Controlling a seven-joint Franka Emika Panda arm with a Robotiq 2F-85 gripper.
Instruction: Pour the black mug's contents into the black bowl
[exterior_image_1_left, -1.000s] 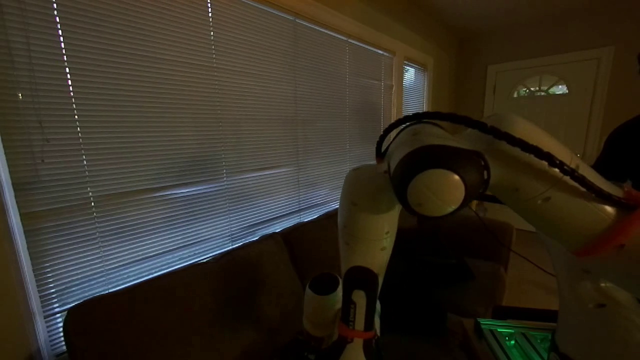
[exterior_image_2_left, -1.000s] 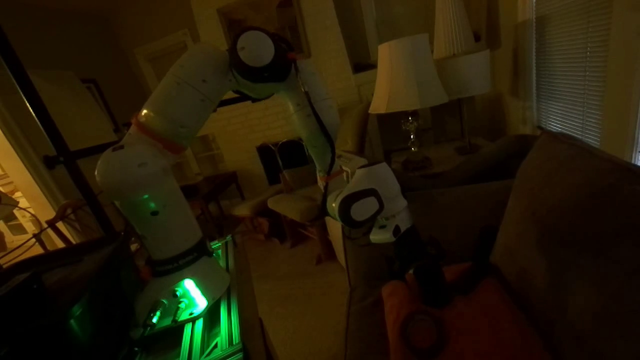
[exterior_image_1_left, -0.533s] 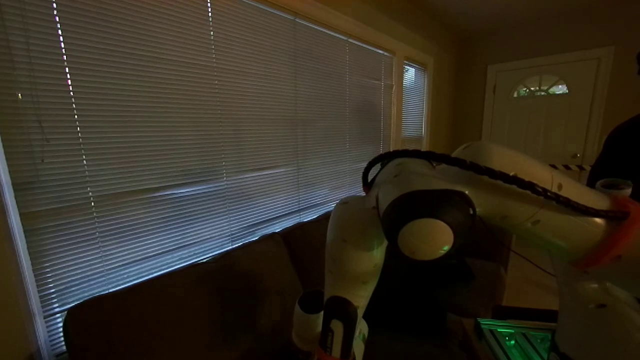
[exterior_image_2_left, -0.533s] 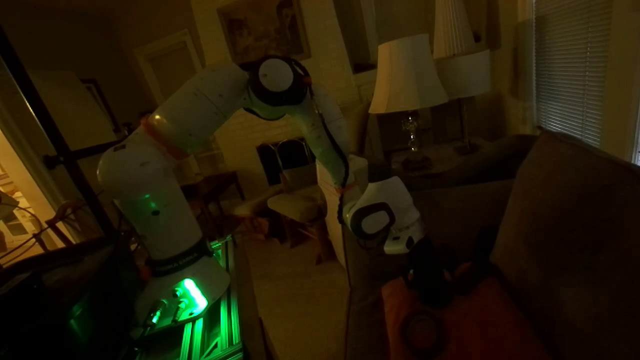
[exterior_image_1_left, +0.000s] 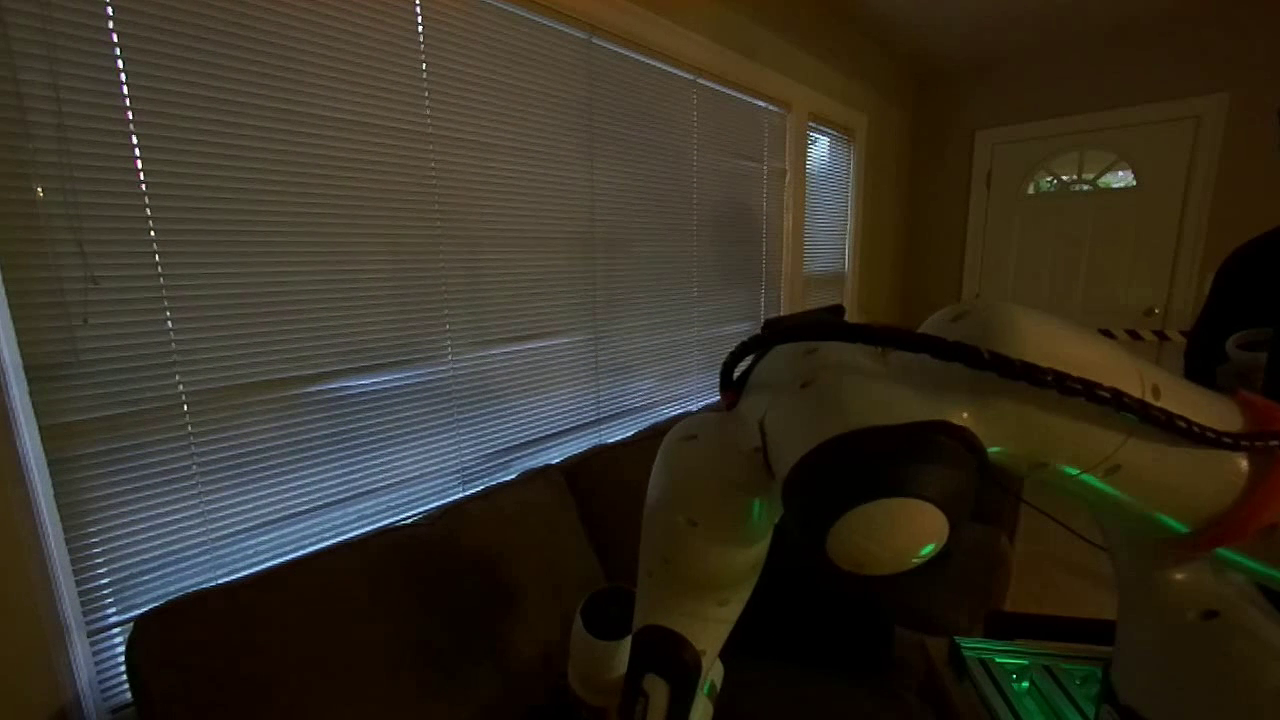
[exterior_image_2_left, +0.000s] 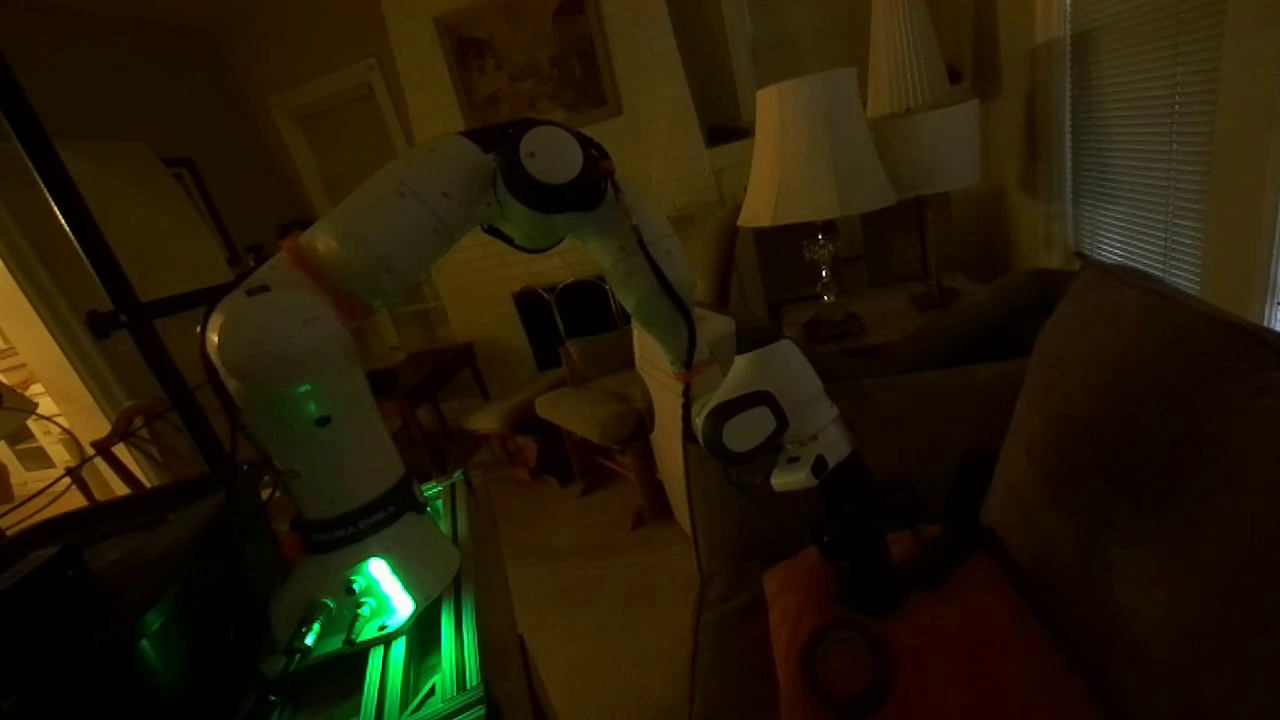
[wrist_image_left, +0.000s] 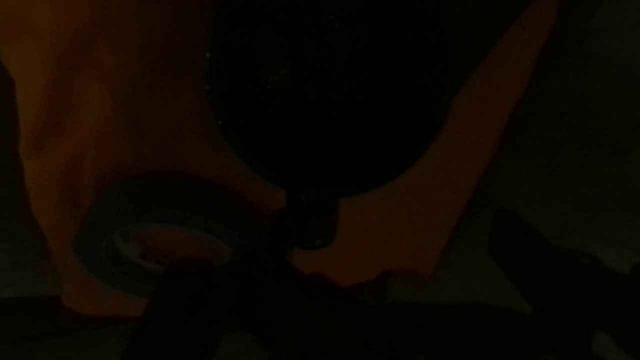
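Note:
The black mug (wrist_image_left: 325, 105) stands on an orange cloth (wrist_image_left: 390, 230), its round body filling the upper middle of the wrist view. Its handle (wrist_image_left: 312, 225) points down toward my gripper (wrist_image_left: 345, 245). The jaws are spread wide, one finger (wrist_image_left: 175, 305) low on the left and the other finger (wrist_image_left: 515, 245) on the right. I see no grip on the handle, though the picture is very dark. In an exterior view the gripper (exterior_image_2_left: 872, 535) hangs over a dark shape at the cloth's back edge and blends with it. The black bowl cannot be made out.
A roll of tape (wrist_image_left: 95, 240) lies on the cloth beside the mug, left of the handle in the wrist view. A sofa back cushion (exterior_image_2_left: 1140, 450) rises beside the cloth. Lamps (exterior_image_2_left: 815, 150) stand behind the sofa, near an armrest.
Over the last second the arm has come down and reached farther out over the sofa toward the orange cloth. In the latest half second the hand shifted slightly. The tape roll stayed put.

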